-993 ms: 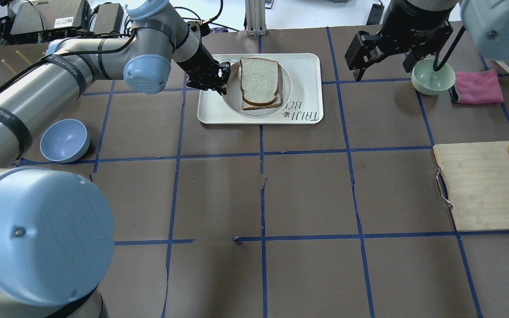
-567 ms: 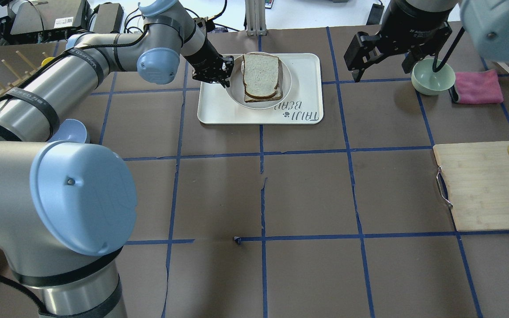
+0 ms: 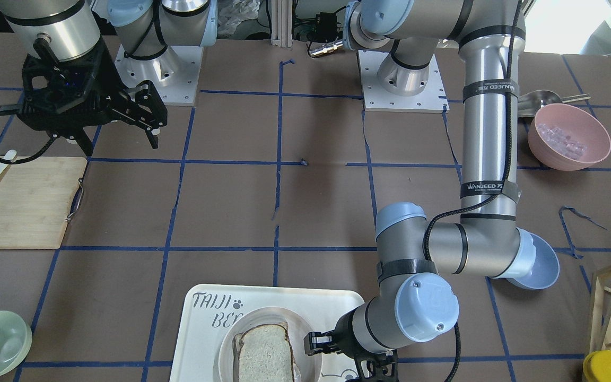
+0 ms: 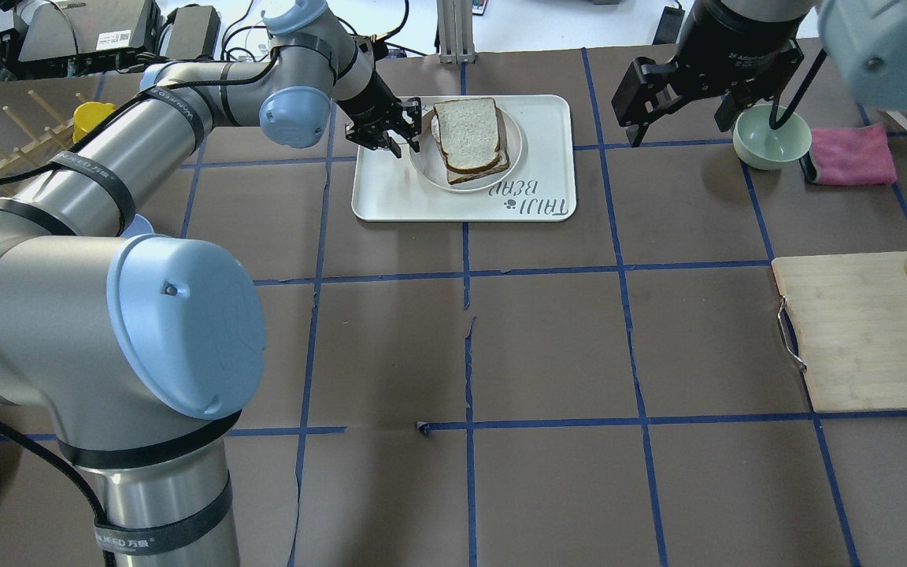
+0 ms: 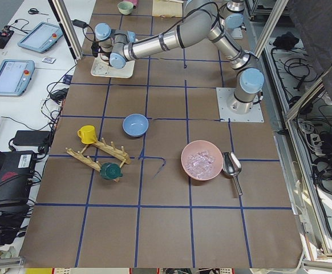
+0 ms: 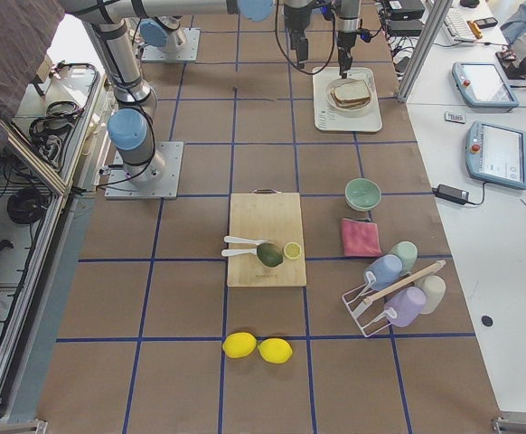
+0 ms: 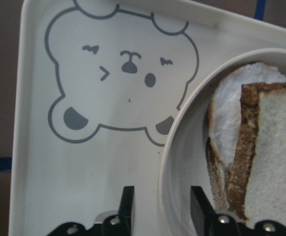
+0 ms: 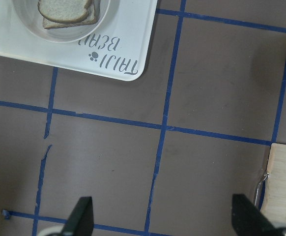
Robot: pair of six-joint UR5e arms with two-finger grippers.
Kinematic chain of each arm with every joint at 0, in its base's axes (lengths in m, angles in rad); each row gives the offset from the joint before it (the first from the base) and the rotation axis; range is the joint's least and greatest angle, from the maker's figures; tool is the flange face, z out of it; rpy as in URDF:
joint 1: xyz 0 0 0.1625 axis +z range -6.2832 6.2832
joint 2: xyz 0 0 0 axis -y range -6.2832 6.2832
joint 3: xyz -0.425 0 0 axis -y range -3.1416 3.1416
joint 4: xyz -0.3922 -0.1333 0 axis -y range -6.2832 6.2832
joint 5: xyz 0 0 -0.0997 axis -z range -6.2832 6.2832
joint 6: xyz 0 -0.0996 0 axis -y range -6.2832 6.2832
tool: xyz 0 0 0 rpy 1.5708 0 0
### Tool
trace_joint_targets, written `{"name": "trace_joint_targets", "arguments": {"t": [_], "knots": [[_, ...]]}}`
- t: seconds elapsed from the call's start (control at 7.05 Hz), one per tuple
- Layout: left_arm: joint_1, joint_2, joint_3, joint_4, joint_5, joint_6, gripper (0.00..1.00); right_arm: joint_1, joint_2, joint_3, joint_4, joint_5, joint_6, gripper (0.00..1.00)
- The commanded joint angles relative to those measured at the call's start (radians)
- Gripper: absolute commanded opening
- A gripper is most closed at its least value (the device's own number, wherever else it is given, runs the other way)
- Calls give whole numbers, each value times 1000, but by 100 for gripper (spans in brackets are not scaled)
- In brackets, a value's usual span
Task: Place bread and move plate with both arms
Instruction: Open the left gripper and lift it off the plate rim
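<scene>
Shows the bread [image 4: 467, 134] lying topmost in the plate [image 4: 426, 169], inside the white tray [image 4: 390, 197] at the far middle of the surface [image 4: 548, 346]. Finds the left claw [image 7: 162, 204] low at the plate's rim, fingers apart and straddling it, one inside, one outside, not clamped. Finds the right claw [image 4: 680, 126] spread wide, empty, raised above the surface near the green bowl [image 4: 753, 150].

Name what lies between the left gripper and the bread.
In the left wrist view, the raised rim of the plate: the left gripper straddles it with open jaws, beside the bread.
</scene>
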Motion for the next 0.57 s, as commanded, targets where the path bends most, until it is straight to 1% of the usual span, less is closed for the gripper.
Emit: {"name": "trace_joint_targets", "arguments": {"t": [0.0, 0.28, 0.43], "knots": [[18, 81, 4, -137, 93, 16, 100, 0, 0, 0, 0, -1, 0, 100], [53, 206, -8, -235, 111, 25, 100, 0, 0, 0, 0, 1, 1, 100], [59, 276, -12, -304, 112, 27, 100, 0, 0, 0, 0, 1, 0, 100]]}}
